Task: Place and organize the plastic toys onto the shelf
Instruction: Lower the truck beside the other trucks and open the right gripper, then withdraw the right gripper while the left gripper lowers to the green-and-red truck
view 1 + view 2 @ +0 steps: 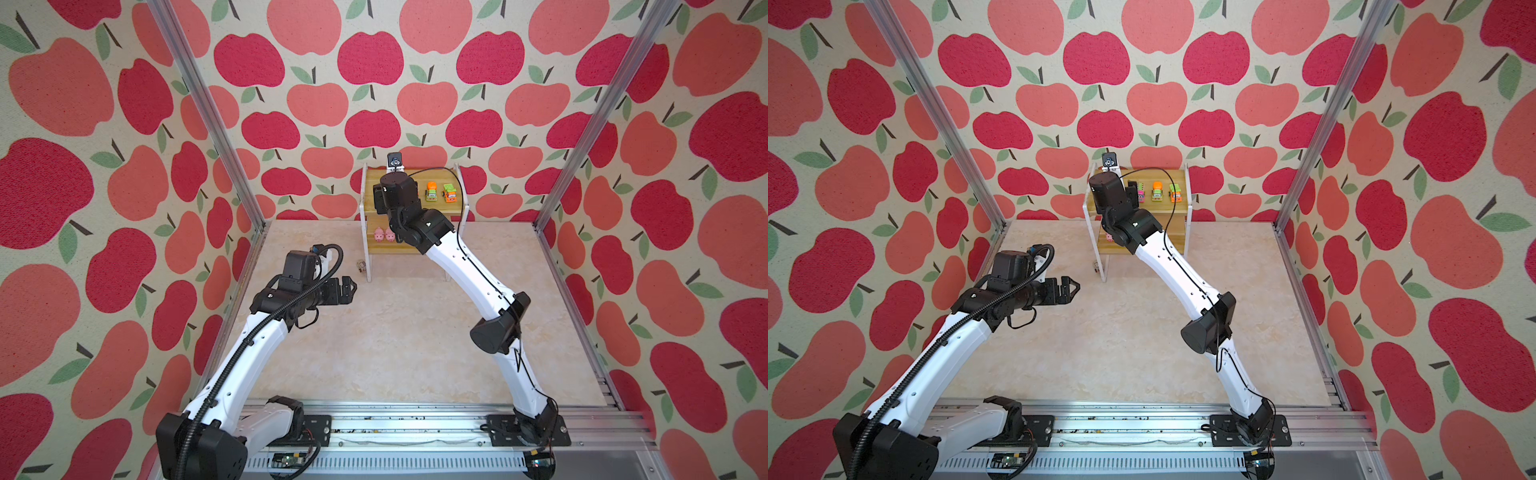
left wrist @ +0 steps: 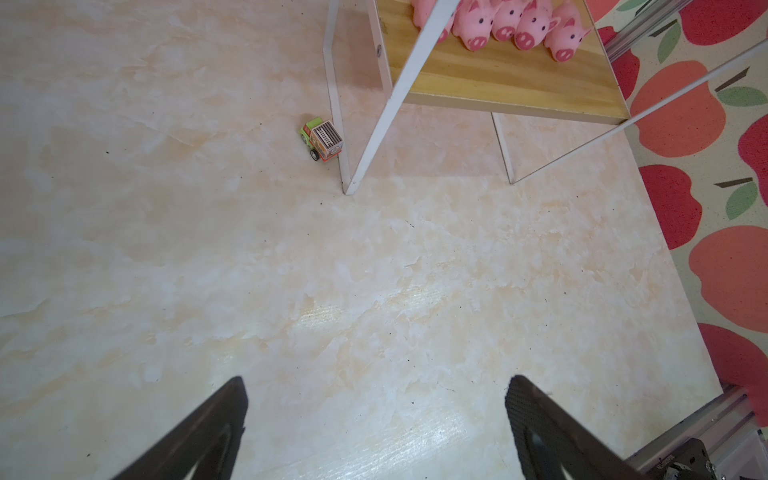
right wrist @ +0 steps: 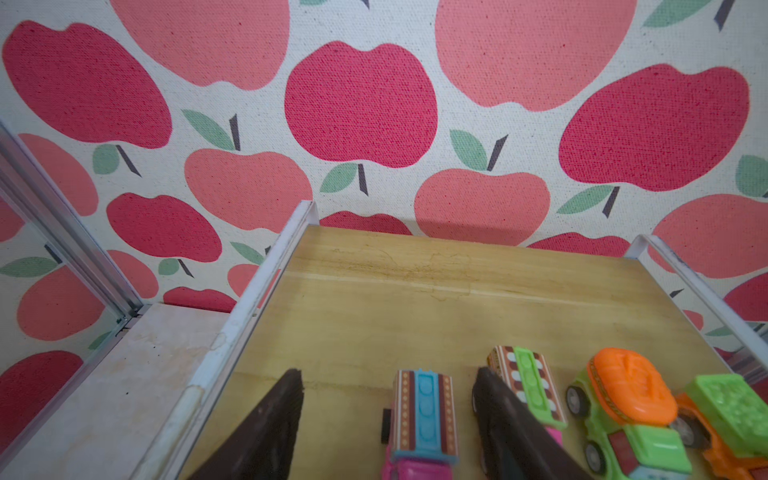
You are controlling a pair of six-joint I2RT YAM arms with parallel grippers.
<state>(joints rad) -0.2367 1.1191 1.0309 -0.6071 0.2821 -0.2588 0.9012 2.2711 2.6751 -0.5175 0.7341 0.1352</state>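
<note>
Plastic toys (image 2: 473, 29) number ten by my count: five trucks and five pigs. Nearest to me, my left gripper (image 2: 376, 382) hangs above the bare tabletop (image 2: 208, 249), fingers wide apart with nothing between them. In both top views it points toward the shelf (image 1: 440, 176).

Beyond it the lone truck (image 2: 322, 139), green-cabbed with a grey slatted back, stands on the tabletop just beside the shelf's white front leg (image 2: 334, 104). I cannot tell whether it touches the leg.

Next comes the lower board (image 2: 498, 75). The five pink pigs (image 2: 505, 20) stand there in one row, side by side, snouts toward the front edge. The end one is partly hidden behind a white frame bar.

Farther still, four trucks stand in a row on the upper board (image 3: 415, 299):
- a pink truck (image 3: 422, 415) with a blue top
- a green-topped truck (image 3: 532, 386), partly hidden behind one of my fingers
- a mixer truck (image 3: 631, 399), green with an orange drum
- an orange truck (image 3: 731, 411) with a green bed

My right gripper (image 3: 388, 372) is over that board with its fingers apart, one on each side of the pink truck. A gap shows on both sides, so nothing is clamped. Behind the shelf rises the apple-print wall (image 3: 361, 104).
</note>
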